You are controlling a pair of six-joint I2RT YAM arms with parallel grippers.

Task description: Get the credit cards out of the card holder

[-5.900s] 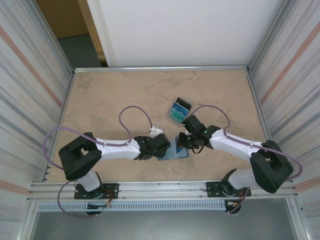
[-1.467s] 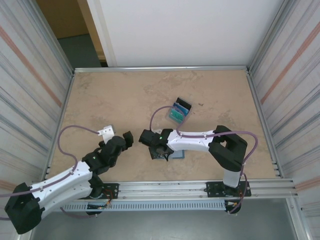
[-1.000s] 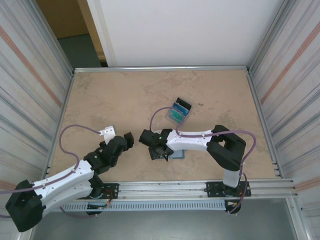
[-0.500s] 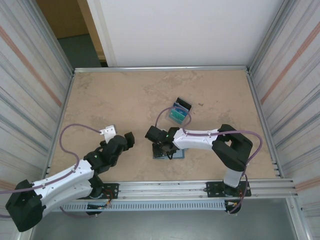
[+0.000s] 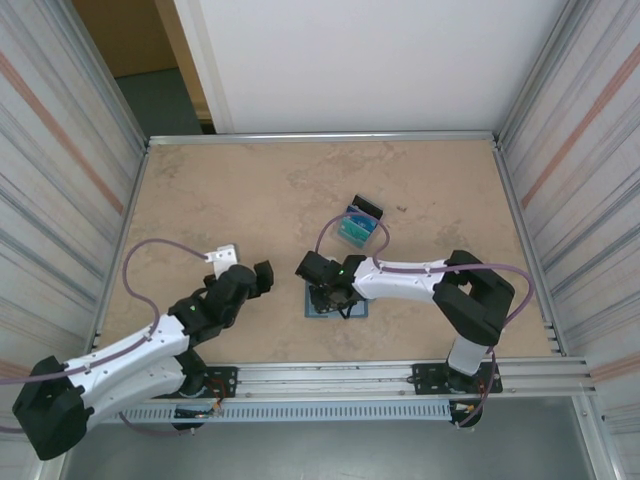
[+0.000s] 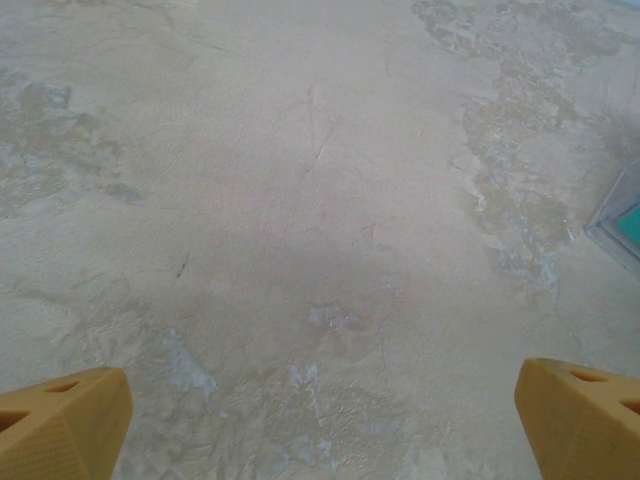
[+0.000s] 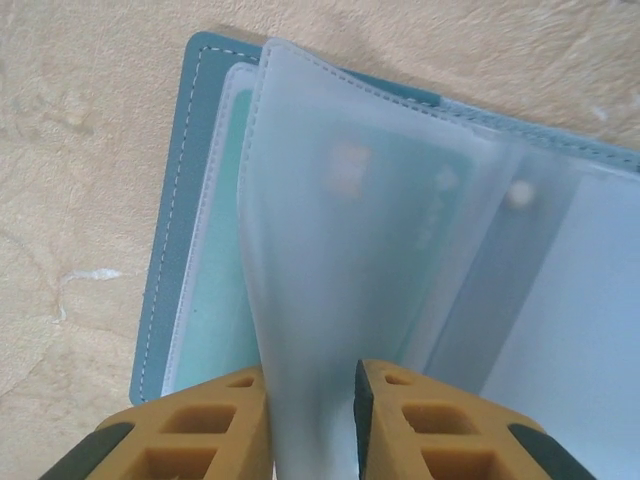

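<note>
Your right gripper [image 7: 312,400]: fingers part open around the card holder's [image 7: 170,250] frosted sleeve [image 7: 330,250], teal card [image 7: 215,300] behind.
Your left gripper [image 6: 320,420]: wide open, empty, left of the card holder.

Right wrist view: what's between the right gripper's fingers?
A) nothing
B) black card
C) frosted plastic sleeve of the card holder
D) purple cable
C: the frosted sleeve of the open card holder is between the part-open right gripper fingertips.

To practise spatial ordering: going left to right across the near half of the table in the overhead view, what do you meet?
left gripper → card holder, right gripper upon it → right arm's elbow
</note>
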